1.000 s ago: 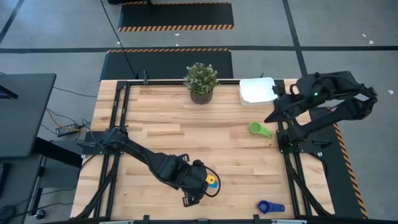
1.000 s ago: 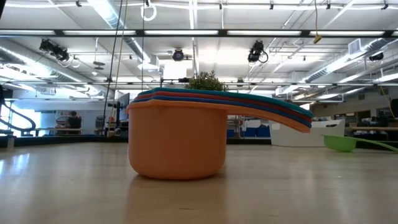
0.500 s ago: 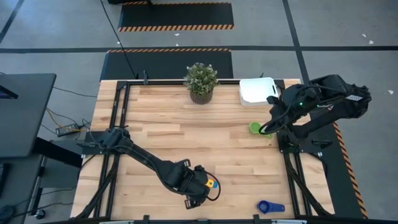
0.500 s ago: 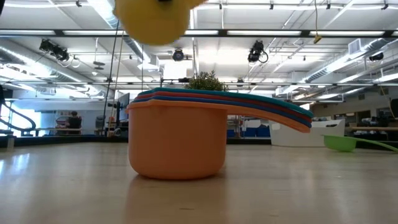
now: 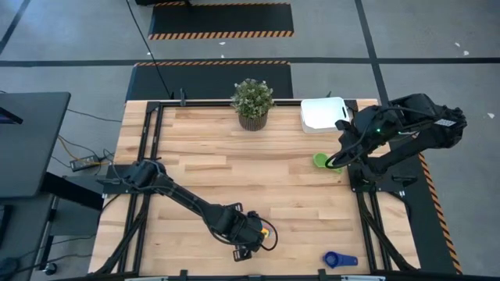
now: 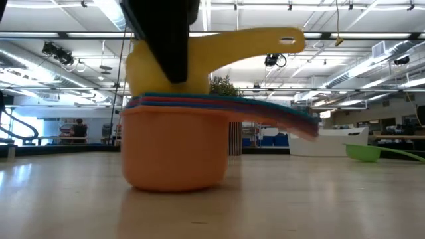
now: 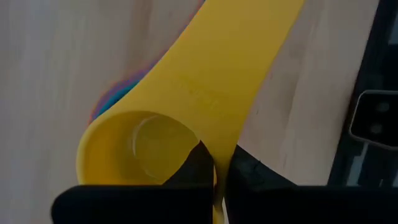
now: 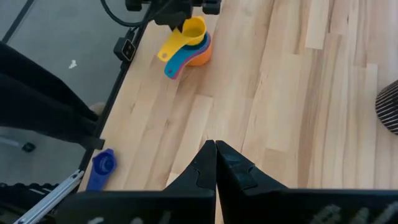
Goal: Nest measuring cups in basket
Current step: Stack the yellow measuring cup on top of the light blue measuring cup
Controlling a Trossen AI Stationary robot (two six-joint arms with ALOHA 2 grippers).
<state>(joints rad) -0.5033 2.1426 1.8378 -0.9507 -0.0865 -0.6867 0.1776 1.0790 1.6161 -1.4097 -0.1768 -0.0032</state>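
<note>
My left gripper (image 7: 221,168) is shut on the yellow measuring cup (image 6: 166,63), whose bowl sits in the top of a nested stack with the orange cup (image 6: 174,149) at the bottom, near the table's near edge (image 5: 262,231). The stack's handles fan out to one side (image 8: 177,59). The green cup (image 5: 319,161) lies on the table on its bowl (image 6: 362,153). My right gripper (image 8: 216,155) is shut and stands over the green cup's handle. The dark blue cup (image 5: 340,259) lies near the near right corner. The white basket (image 5: 323,114) sits at the far right. My left gripper pinches the yellow cup's rim (image 7: 208,146) where the handle joins the bowl, one finger (image 7: 196,163) inside the bowl and one (image 7: 249,171) outside. It comes from above, pointing down. The cup is upright, its bowl in the stack and its handle (image 6: 265,41) above the others.
A potted plant (image 5: 251,101) stands at the far edge, left of the basket. Bare wood lies between the stack and the green cup. Black frame rails run along the table's left and right sides.
My left gripper came down with the yellow cup and set its bowl into the stack; the stack slid a little to the left. My right gripper swung from beside the basket down over the green cup's handle, then stayed still.
</note>
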